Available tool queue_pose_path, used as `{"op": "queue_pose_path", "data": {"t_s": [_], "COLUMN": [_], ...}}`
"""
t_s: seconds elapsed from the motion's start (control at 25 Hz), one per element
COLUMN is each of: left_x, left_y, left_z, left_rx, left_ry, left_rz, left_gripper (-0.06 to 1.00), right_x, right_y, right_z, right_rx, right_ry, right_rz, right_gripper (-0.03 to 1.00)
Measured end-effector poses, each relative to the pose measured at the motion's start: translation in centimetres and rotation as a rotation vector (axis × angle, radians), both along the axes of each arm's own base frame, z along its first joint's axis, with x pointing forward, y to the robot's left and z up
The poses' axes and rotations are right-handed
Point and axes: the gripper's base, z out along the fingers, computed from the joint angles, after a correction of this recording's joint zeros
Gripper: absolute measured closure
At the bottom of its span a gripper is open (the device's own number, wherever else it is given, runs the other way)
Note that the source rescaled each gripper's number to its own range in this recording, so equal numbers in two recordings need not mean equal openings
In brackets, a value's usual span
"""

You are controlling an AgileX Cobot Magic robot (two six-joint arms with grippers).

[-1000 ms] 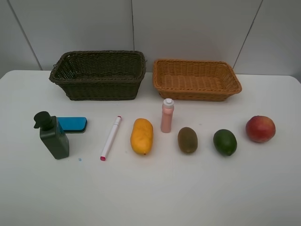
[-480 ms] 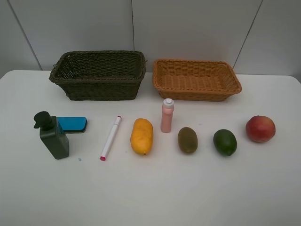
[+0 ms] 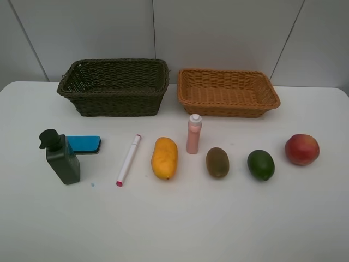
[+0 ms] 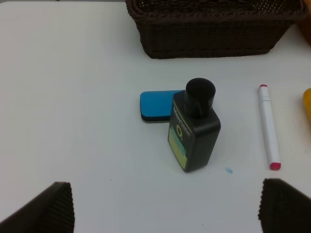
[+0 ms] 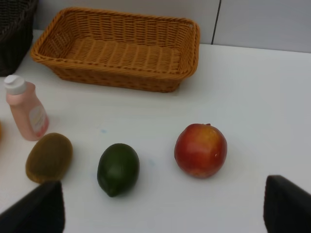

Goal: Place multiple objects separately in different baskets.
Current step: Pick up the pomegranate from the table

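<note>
1. Objects sit spaced along the worktop (image 3: 174,218), likely for clean grasps: pump bottle (image 3: 62,161), blue eraser (image 3: 84,143), marker (image 3: 128,159), mango (image 3: 164,158), pink bottle (image 3: 193,135), kiwi (image 3: 217,162), lime (image 3: 261,164), red fruit (image 3: 301,149).
2. Behind, olive-brown basket (image 3: 117,103) and orange-tan basket (image 3: 226,111) stand empty.
3. Both arms' jaws gape, holding nothing.

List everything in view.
Deep basket: one, dark, rear left.
Shallow basket: one, orange, rear right.
Pump bottle: one, dark green, far left.
Eraser: one, blue, behind it.
Marker: one, white, right of eraser.
Mango: one, yellow, centre.
Small bottle: one, pink, right of mango.
Kiwi: one, brown, right of centre.
Lime: one, green, right of kiwi.
Red fruit: one, red, far right.
Table: one, white, underneath.
Left pincer: one, black, open, left side.
Right pincer: one, black, open, right side.
</note>
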Motion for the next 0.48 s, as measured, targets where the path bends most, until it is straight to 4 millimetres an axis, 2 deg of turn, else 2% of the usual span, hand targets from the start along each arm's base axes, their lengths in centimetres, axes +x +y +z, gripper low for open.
{"op": "queue_pose_path", "data": {"t_s": [0.24,0.48], "left_x": [0.0,0.0], "left_y": [0.0,0.0], "left_z": [0.0,0.0], "left_rx": [0.0,0.0], "left_ry": [0.0,0.0], "left_rz": [0.0,0.0], "left_gripper": [-0.05,-0.05], "right_x": [0.2,2.3], "right_y": [0.0,-0.2], "right_z": [0.0,0.0], "right_rx": [0.004,0.016], "right_ry": [0.009,0.141], "right_rz": [-0.001,-0.002], "right_gripper": [-0.01,-0.01]}}
